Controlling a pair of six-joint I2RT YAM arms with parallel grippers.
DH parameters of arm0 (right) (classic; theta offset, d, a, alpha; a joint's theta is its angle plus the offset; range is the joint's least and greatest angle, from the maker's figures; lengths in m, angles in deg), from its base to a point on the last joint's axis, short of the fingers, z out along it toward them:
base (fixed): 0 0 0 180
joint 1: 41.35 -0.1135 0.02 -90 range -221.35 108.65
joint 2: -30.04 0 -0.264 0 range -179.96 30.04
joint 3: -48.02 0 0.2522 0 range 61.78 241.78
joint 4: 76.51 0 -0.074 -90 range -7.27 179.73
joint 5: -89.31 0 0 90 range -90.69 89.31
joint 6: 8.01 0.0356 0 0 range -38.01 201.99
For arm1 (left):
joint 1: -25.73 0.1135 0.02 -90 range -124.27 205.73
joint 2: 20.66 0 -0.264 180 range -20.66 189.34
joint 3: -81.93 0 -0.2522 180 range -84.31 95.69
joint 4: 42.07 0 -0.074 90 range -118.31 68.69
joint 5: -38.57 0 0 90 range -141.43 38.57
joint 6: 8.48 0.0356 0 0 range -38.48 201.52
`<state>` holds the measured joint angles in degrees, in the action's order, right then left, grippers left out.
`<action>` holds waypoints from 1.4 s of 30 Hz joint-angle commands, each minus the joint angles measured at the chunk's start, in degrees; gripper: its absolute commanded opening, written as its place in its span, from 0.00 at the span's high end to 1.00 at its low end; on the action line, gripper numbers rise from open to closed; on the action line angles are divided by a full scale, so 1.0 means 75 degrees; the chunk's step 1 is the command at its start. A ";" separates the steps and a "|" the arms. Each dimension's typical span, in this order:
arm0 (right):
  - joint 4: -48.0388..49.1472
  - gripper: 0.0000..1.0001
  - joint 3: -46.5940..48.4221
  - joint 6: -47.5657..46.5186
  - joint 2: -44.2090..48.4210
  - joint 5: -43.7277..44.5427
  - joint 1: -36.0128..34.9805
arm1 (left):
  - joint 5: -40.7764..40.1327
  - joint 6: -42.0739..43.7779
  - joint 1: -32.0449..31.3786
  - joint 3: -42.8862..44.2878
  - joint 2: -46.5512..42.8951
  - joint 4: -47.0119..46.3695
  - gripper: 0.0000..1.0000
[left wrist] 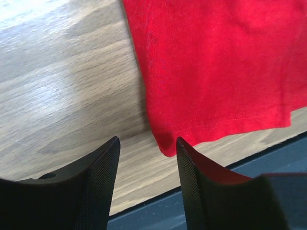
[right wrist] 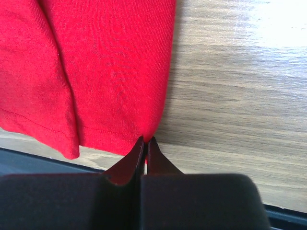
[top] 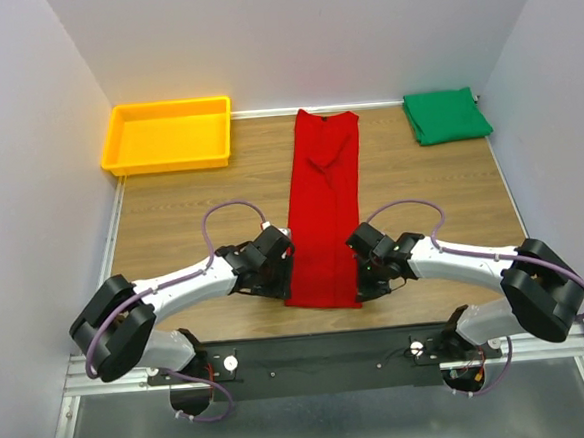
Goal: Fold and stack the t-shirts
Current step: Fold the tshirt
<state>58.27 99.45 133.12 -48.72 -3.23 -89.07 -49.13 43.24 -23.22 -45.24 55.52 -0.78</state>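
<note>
**Red tee's near corners: one pincer spread, one pressed together**

The red t-shirt [top: 322,217] lies flat on the bench [top: 191,206] as a long, narrow strip. It runs down the middle from the far edge almost to the near edge, with a small crease in its far half. The green t-shirt [top: 446,116] sits folded into a compact square at the far right corner, well apart from both arms. A yellow tray [top: 169,106] stands at the far left corner.

Both arms reach inward to the near end of the red strip, one on each side.

The left pincer [top: 281,275] is at the near left corner of the red tee. In the left wrist view its jaws stand spread, with bare wood showing in the gap between them. The rounded hem corner hangs just above that gap, close to the right-hand finger [left wrist: 196,182]. No cloth lies between the fingers, and the left-hand finger [left wrist: 96,182] is over bare bench.

The right pincer [top: 364,271] is at the near right corner. In the right wrist view its jaws are pressed together, and their tips meet exactly at the edge of that hem corner. I cannot tell whether a sliver of cloth is caught between them. The red cloth spreads up and to the left of the tips, with a folded layer overlapping on the left, and bare wood lies to the right.
</note>
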 commanded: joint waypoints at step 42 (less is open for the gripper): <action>-0.0269 0.99 -0.0230 -0.0466 0.0083 -0.0340 -0.0047 | -0.0659 -0.0708 -0.1125 0.0275 0.1116 0.0946 0.95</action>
<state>58.48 99.32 131.20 -48.57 -4.26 -89.07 -53.06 39.02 -29.95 -40.93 63.10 0.69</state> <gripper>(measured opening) 0.013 0.071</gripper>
